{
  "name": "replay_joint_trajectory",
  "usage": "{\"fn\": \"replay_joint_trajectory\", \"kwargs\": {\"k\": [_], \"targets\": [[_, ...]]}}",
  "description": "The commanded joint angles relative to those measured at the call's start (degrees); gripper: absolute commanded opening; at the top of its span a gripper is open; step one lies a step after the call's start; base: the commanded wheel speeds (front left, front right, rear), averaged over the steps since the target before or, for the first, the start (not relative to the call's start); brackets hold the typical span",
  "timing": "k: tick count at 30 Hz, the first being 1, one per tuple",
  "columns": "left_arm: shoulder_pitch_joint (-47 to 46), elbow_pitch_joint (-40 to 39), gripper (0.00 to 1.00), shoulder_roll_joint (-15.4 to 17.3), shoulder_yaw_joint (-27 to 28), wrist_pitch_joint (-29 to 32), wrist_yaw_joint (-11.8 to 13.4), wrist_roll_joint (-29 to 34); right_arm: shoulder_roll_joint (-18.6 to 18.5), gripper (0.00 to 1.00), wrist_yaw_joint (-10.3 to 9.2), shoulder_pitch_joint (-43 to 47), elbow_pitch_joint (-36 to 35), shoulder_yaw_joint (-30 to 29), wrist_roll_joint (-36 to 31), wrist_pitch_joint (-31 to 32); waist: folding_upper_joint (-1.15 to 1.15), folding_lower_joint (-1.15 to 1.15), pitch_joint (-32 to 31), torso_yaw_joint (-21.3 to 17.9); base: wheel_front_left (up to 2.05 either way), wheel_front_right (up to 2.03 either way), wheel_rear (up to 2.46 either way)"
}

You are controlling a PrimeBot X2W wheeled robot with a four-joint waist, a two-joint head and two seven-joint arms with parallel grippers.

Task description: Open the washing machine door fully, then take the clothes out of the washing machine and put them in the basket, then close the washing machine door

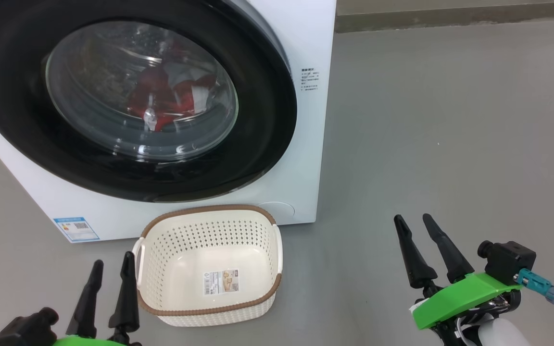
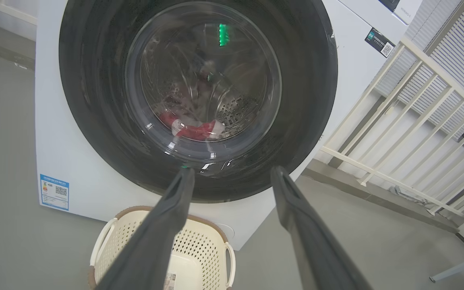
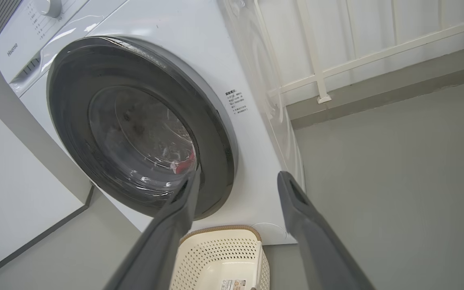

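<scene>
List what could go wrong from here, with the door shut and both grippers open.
The washing machine door is shut and its black rim looks smooth and glossy; the open right gripper or left gripper may slip off its edge.
The basket stands close under the door; an arm reaching in could knock it aside.
The clothes lie low in the drum; the basket is small, so a garment might drop onto the floor.
</scene>
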Motion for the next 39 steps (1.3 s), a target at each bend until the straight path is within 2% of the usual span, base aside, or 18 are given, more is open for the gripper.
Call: {"fn": "replay_joint_trajectory", "kwargs": {"k": [1, 34, 39], "targets": [[-1.09, -1.97, 1.00, 1.17, 1.64, -0.94, -0.28, 1.75, -0.52, 1.00, -0.03, -2.76, -1.75, 1.51, -1.73, -0.80, 0.00, -0.01, 0.02, 0.01, 0.00, 0.00, 0.00], [-1.36, -5.84, 1.00, 1.44, 3.69, -6.68, -0.41, 24.36, -0.99, 1.00, -0.04, -5.40, -5.13, 5.82, -22.89, -6.53, 0.00, -0.01, 1.31, -0.89, 0.00, 0.00, 0.00], [-1.30, -5.74, 1.00, 1.44, 3.76, -6.70, -0.41, 24.39, -0.99, 1.00, -0.04, -5.33, -5.29, 5.61, -22.94, -6.54, 0.00, -0.01, 1.27, -0.82, 0.00, 0.00, 0.00]]}}
